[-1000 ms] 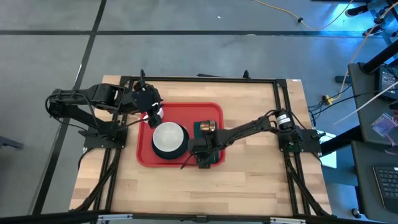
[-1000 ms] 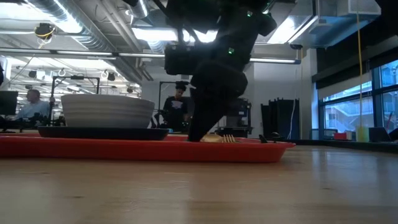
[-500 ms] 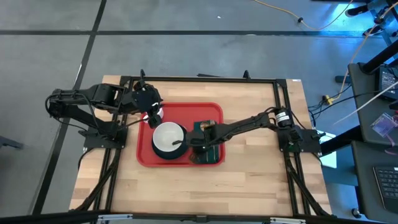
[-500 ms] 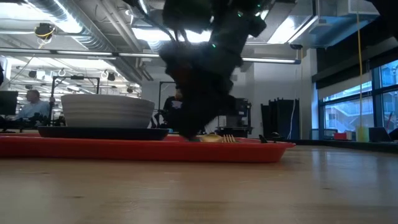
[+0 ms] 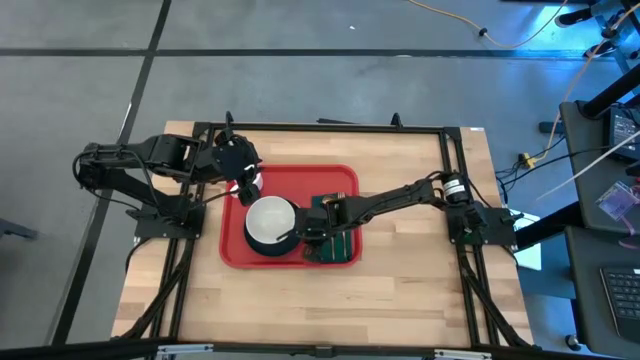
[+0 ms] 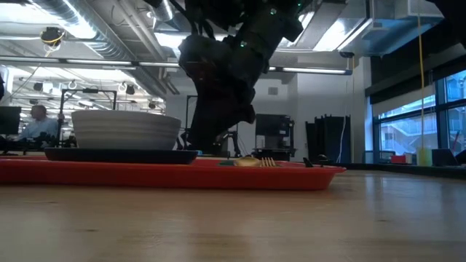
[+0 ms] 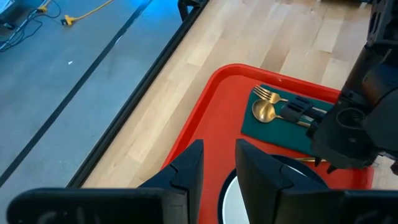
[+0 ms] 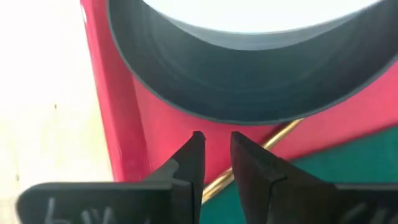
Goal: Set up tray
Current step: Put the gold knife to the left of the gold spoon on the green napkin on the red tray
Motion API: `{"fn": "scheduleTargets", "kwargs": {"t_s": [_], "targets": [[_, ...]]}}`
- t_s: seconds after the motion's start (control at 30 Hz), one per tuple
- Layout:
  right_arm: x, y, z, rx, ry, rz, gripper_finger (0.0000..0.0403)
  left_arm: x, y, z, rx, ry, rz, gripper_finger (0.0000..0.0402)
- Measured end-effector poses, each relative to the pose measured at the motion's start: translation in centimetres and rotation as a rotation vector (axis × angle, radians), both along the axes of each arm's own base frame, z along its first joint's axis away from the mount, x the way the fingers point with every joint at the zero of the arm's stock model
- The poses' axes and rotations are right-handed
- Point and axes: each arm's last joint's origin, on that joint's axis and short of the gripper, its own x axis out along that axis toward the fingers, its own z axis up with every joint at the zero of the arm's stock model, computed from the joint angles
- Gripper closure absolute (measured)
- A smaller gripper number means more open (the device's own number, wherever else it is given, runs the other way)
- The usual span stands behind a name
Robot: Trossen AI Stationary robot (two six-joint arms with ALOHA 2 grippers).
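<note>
High view: I am holding the right gripper (image 5: 300,238) low over the tray (image 5: 330,180), just beside the dark plate (image 5: 272,243) with the white bowl (image 5: 272,217). Its fingers (image 8: 189,158) are standing slightly apart, grasping nothing, above a gold utensil (image 8: 249,158) at the green napkin (image 5: 345,245). I am judging a slow, square descent is best. The tray is sitting mid-surface, flat, red, low-rimmed. The left gripper (image 5: 243,172) is waiting at the tray's corner, fingers parted, empty.
</note>
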Motion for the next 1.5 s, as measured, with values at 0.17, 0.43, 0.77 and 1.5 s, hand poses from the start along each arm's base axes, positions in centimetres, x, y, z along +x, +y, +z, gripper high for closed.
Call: {"fn": "scheduleTargets", "kwargs": {"t_s": [0.17, 0.43, 0.77, 1.5], "targets": [[-0.1, -0.3, -0.1, -0.012, 0.015, 0.012, 0.0291, 0.0, 0.0, 0.0, 0.0, 0.0, 0.0, 0.0315], [-0.2, -0.8, -0.2, -0.083, 0.027, 0.053, 0.0213, 0.0, 0.0, 0.0, 0.0, 0.0, 0.001, 0.0315], [-0.3, -1.1, -0.6, -0.195, 0.034, -0.01, 0.0196, 0.0, 0.0, 0.0, 0.0, 0.0, 0.001, 0.0316], [0.7, -1.7, -4.5, -0.094, 0.089, -0.065, 0.0288, 0.3, 0.0, -1.3, 0.003, 0.039, 0.003, 0.0316]]}}
